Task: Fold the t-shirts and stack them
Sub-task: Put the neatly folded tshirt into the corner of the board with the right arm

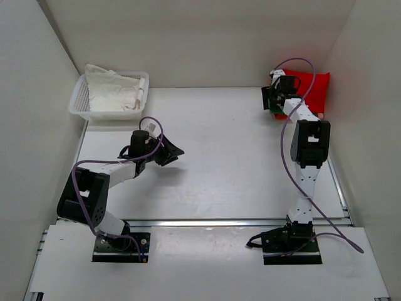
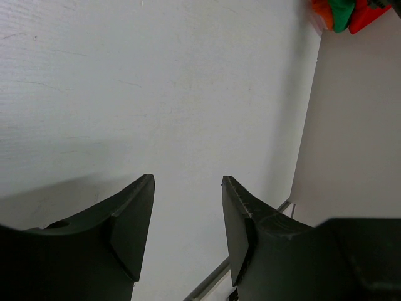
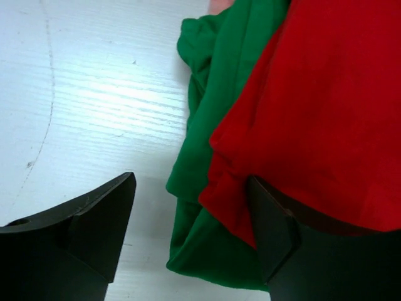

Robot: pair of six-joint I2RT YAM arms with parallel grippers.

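The t-shirts lie in a pile at the back right corner. The red one is on top of the green one. My right gripper is open at the pile's left edge, and the edges of the green and red fabric lie loosely between its jaws. Its right finger touches the red hem. Far off in the left wrist view, the orange, green and red shirts show. My left gripper hangs open over bare table, holding nothing.
A white mesh basket with crumpled white cloth stands at the back left. White walls close in the table on the left, back and right. A metal rail runs along the near edge.
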